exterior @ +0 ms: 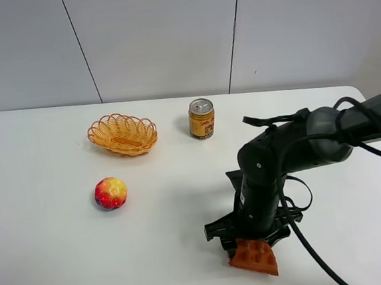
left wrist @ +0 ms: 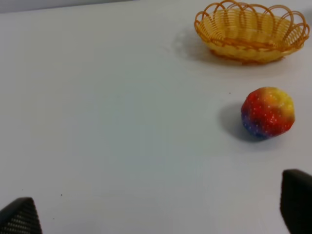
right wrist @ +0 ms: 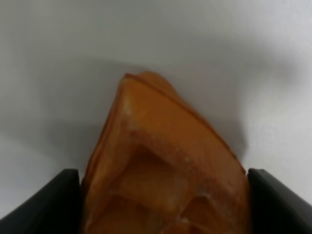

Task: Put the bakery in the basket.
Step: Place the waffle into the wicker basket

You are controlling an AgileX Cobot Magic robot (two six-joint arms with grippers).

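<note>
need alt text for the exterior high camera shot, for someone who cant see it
The right arm bends down to the front of a white table, its jaws closed on an orange-brown waffle wedge. Farther back stand an empty wicker basket and a gold drink can, with a red-yellow ball in front of the basket.

**Count: four loose items, one of each kind**

On the one white table [exterior: 47, 262]:
- 1 wicker basket [exterior: 122, 134]
- 1 drink can [exterior: 202, 119]
- 1 red-yellow bumpy ball [exterior: 111, 193]
- 1 waffle wedge [exterior: 254, 257]

That makes 4 items of 4 kinds.

The high camera shows 1 robot arm [exterior: 291, 150]. The wrist cameras show 2 grippers, the left gripper [left wrist: 158, 209] and the right gripper [right wrist: 163, 200]. Each shows 2 dark fingertips [left wrist: 19, 219], so 4 in total.

Behind the table are 3 wall panels [exterior: 155, 39], divided by 2 seams.
</note>
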